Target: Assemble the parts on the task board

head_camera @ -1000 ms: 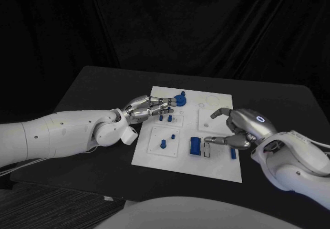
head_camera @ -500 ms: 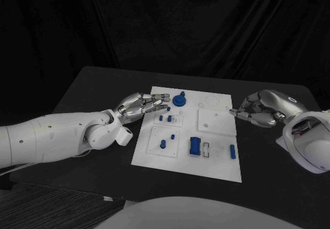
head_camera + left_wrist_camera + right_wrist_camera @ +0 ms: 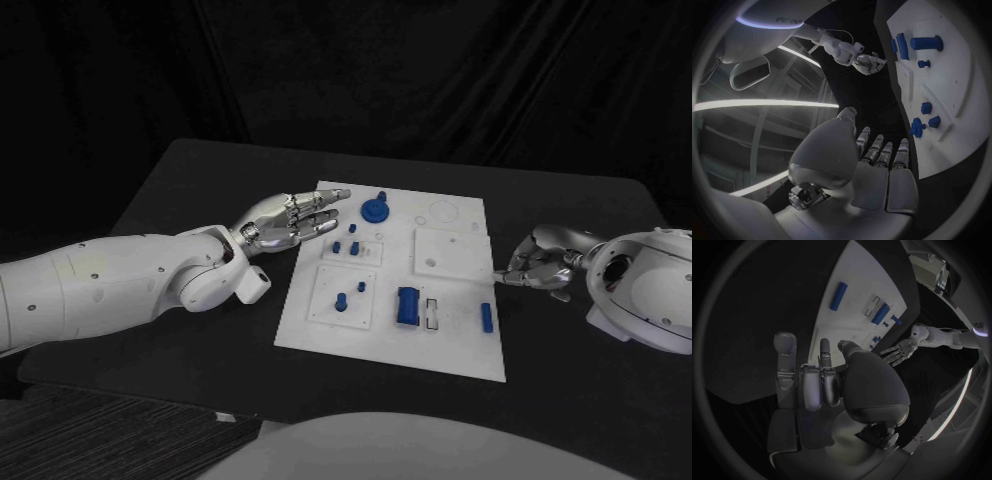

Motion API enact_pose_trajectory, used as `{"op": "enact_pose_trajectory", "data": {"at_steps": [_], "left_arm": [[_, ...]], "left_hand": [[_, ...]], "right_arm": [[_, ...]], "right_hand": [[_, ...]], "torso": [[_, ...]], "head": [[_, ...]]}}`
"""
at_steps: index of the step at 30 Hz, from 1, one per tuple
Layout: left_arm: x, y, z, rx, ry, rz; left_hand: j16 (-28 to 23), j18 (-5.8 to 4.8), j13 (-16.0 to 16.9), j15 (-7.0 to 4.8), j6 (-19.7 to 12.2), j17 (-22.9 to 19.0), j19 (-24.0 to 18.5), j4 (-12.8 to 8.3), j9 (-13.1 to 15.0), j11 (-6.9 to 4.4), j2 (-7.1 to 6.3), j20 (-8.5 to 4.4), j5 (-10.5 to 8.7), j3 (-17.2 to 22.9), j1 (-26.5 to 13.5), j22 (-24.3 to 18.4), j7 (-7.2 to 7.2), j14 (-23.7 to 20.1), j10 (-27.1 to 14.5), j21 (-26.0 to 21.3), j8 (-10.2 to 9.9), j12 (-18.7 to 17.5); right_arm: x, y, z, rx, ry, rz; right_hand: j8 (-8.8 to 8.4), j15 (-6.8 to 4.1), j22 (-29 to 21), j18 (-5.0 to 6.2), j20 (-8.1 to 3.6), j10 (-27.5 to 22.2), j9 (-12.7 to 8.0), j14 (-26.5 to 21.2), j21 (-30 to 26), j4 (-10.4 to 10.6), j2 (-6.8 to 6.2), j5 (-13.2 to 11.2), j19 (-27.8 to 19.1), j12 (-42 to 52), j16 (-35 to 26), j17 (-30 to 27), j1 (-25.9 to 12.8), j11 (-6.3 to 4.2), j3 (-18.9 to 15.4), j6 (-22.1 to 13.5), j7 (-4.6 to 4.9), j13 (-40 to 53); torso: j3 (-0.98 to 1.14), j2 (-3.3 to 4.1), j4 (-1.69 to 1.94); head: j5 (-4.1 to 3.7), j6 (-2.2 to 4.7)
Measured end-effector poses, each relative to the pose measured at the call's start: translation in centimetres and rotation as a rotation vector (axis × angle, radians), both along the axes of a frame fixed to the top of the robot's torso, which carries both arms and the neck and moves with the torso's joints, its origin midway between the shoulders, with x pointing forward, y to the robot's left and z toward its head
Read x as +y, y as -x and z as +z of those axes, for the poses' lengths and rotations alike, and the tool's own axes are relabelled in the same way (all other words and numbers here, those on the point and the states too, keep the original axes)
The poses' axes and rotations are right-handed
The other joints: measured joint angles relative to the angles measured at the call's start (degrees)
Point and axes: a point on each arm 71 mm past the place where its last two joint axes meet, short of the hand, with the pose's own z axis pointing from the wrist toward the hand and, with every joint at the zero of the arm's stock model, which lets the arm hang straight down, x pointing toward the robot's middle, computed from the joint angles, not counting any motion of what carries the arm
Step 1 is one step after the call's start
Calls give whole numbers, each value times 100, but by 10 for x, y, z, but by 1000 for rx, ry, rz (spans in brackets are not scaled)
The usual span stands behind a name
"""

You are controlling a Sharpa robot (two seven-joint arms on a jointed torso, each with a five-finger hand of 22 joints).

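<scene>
Black curtains hang behind a black desk [image 3: 202, 190] whose dark top shows wide bare margins on either side of the white rectangular task board [image 3: 397, 345] lying in its middle.

The left robot hand [image 3: 289, 218] hovers over the board's left edge near its far corner, fingers stretched out and spread, holding nothing; its fingers [image 3: 879, 150] point across that board edge. Just past its fingertips stands the round blue knob part [image 3: 375, 210]. Slightly nearer than that hand lie a few small blue peg parts [image 3: 346, 245], and beyond them toward the board's near side two more short blue pegs [image 3: 343, 298].

The right robot hand [image 3: 541, 262] sits off the board, just outside its right edge over bare desk, fingers curled inward with nothing seen in them. Toward the board from this hand lie a slim blue bar part [image 3: 486, 317] close to the right edge and a larger blue block part [image 3: 410, 306] further in; the right wrist view shows the bar [image 3: 840, 295] near that edge.

The board's near edge and the desk strip in front of it carry nothing but dark surface.
</scene>
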Motion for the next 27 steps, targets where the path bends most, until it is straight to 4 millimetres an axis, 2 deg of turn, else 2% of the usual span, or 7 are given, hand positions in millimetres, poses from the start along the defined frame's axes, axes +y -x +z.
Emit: {"op": "enact_pose_trajectory", "data": {"at_steps": [4,6,8,11,14,18,27], "left_arm": [[0,-2,-1,-33,-38,-2],[0,-3,-1,-46,-53,0],[0,-4,-2,-55,-64,1],[-1,-5,-2,-64,-73,-1],[-3,-6,-3,-69,-79,-6],[-4,-6,-3,-73,-84,-11],[-4,-6,-3,-77,-89,-17]], "left_hand": [[0,0,-3,-54,-229,0,48,29,-14,-18,100,-191,-201,-381,-98,-32,-70,-50,-16,0,-45,-93],[0,-1,-11,-107,-384,0,132,-15,-17,-140,100,-298,-263,-426,-98,-63,-224,-103,-138,-1,-44,-223],[0,-1,-11,-108,-340,0,56,-15,-20,-145,100,-366,-262,-426,-98,-64,-262,-103,-142,-44,-44,-228],[0,-2,-12,-107,-268,0,56,-15,-20,-146,101,-367,-261,-426,-98,-64,-190,-103,-142,-64,-44,-228],[0,-2,-12,-104,-64,0,53,-15,-20,-140,196,-362,-170,-426,-2,-64,114,-99,-135,-64,-44,-228],[0,-2,-12,-104,-62,0,36,-15,-20,-130,266,-345,-94,-426,70,-64,114,-99,-67,-64,-44,-228],[0,-2,-12,-104,16,-1,17,-15,-20,-102,306,-327,-92,-426,111,-64,32,-99,-39,-64,-44,-228]], "right_arm": [[3,-1,-5,69,9,2],[5,-2,-7,95,14,3],[7,-2,-9,116,19,7],[9,-2,-10,137,22,10],[11,-3,-12,154,24,12],[14,-3,-14,171,26,16],[15,-4,-19,196,36,18]], "right_hand": [[-257,0,0,0,8,16,-1,0,0,-80,-18,-716,4,0,0,0,-86,16,-79,61,7,0],[-318,0,0,0,31,22,-1,0,0,-80,-18,-817,27,0,0,0,-86,22,-78,62,8,0],[-367,0,0,0,31,22,-2,0,0,-80,-18,-817,27,0,0,0,-86,22,-78,96,43,0],[-367,0,0,0,31,22,-2,0,41,-80,-18,-819,28,0,0,0,-86,22,-78,99,46,0],[-433,0,0,0,8,22,0,0,85,-31,-133,-1062,53,0,0,0,-203,21,-320,177,14,0],[-433,-1,0,0,-21,76,124,0,86,23,-71,-1534,122,0,5,0,-425,-36,-435,374,-41,0],[-516,-1,0,0,-17,80,146,0,86,-57,-70,-1551,121,0,4,0,-424,-42,-514,397,-24,0]], "torso": [[7,3,-13],[8,4,-19],[8,7,-24],[8,10,-26],[7,14,-23],[4,17,-15],[4,20,-15]], "head": [[-8,0],[1,0],[11,0],[14,0],[-6,0],[-25,0],[0,0]]}}
